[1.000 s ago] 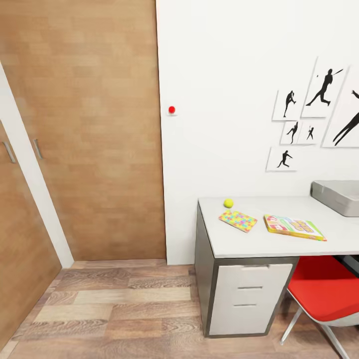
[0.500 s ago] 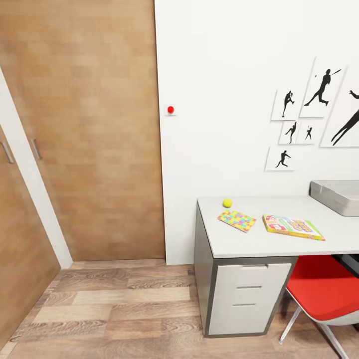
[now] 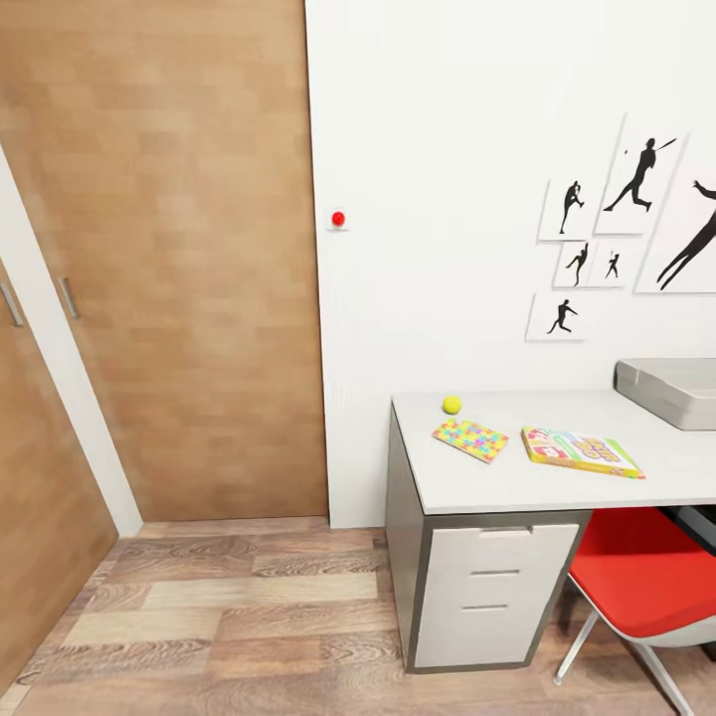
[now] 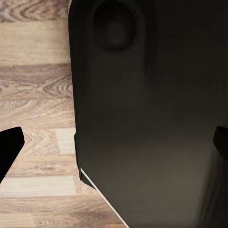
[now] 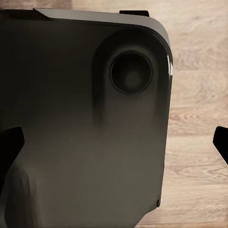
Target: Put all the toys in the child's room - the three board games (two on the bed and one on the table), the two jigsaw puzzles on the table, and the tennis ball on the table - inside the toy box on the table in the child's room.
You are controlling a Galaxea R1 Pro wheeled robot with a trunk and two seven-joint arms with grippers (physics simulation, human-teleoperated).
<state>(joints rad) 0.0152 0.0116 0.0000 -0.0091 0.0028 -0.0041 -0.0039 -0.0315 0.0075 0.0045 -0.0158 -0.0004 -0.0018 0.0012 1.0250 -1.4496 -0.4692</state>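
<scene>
- The ball (image 3: 451, 405) sits near the counter's (image 3: 477, 487) back left corner, at centre right of the head view, close to the wall.
- Just in front of it, a puzzle (image 3: 470, 440) lies flat, turned cornerwise to the counter edge.
- Right of the puzzle, apart from it, a game (image 3: 580, 451) lies flat, its long axis running along the counter toward the frame's right.
- The box (image 3: 666, 392) stands at the far right edge of the frame, cut off by it, beyond the game.
- A red chair (image 3: 641, 582) is tucked under the counter at lower right; white drawers (image 3: 492, 592) fill the counter's left end.
- A wardrobe (image 3: 169, 259) takes the frame's left half, with plank floor (image 3: 229, 617) below.
- Left tool (image 4: 114, 142): two dark tips at opposite frame edges, spread wide, gripping nothing, with dark robot body beyond.
- Right tool (image 5: 114, 142): likewise spread wide and empty, over floor.
- All toys lie right of centre, so I judge the right arm nearer once the robot closes in.
</scene>
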